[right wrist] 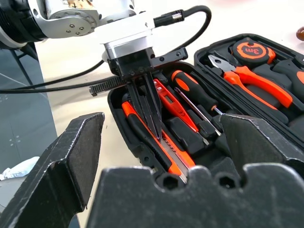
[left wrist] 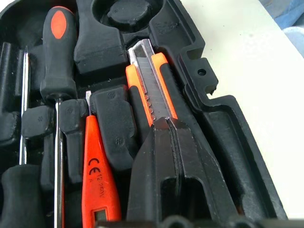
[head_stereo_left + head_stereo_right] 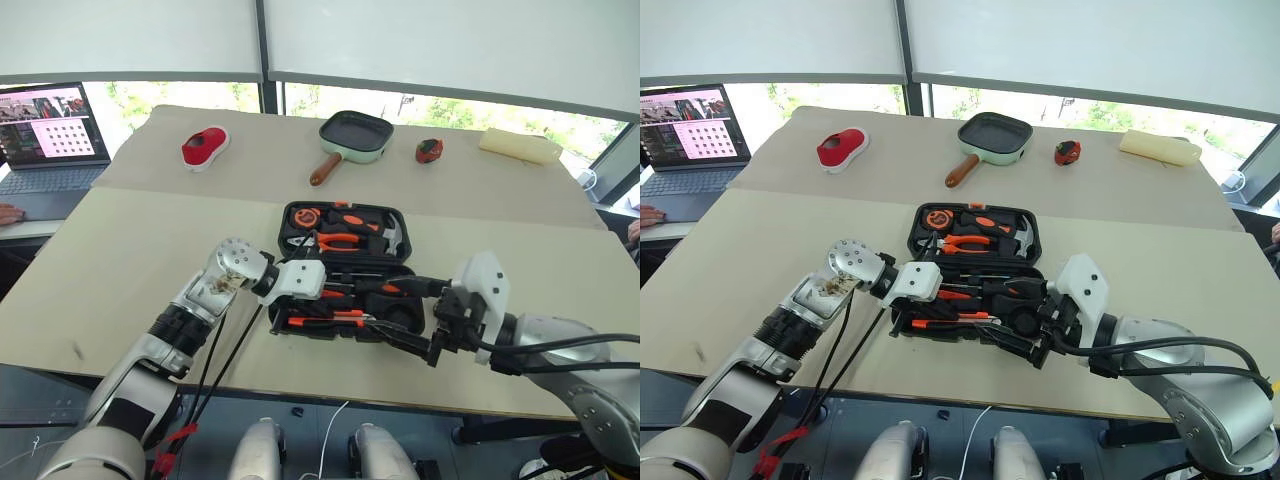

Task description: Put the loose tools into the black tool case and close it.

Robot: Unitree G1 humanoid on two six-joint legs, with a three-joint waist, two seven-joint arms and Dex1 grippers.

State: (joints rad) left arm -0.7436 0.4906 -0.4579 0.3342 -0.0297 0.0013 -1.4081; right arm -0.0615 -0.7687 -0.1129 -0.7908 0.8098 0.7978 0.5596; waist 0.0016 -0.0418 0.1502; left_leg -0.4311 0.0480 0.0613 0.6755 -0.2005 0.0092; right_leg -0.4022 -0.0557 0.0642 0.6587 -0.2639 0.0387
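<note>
The black tool case [image 3: 287, 228] lies open near the table's front edge. In its near half sit a black-orange utility knife [image 2: 148, 80], a slim orange tester screwdriver [image 2: 97, 175] and an orange-and-black-handled screwdriver [image 2: 58, 47]. A second screwdriver's steel shaft [image 2: 23, 104] lies beside them. My left gripper [image 3: 332, 302] is shut, and its fingertips [image 1: 151, 124] rest on the knife with nothing between them. My right gripper [image 3: 395, 310] stands wide open at the case's near right end, its fingers [image 1: 71, 161] spread on either side of that half.
The case's far half holds orange-handled pliers [image 3: 340, 241], a tape measure [image 3: 305, 216] and a hammer [image 3: 392, 236]. At the back of the table lie a green pan [image 3: 356, 136], a red-and-white object [image 3: 205, 148], a small red-black object [image 3: 429, 150] and a beige block [image 3: 520, 146]. A laptop [image 3: 50, 125] stands far left.
</note>
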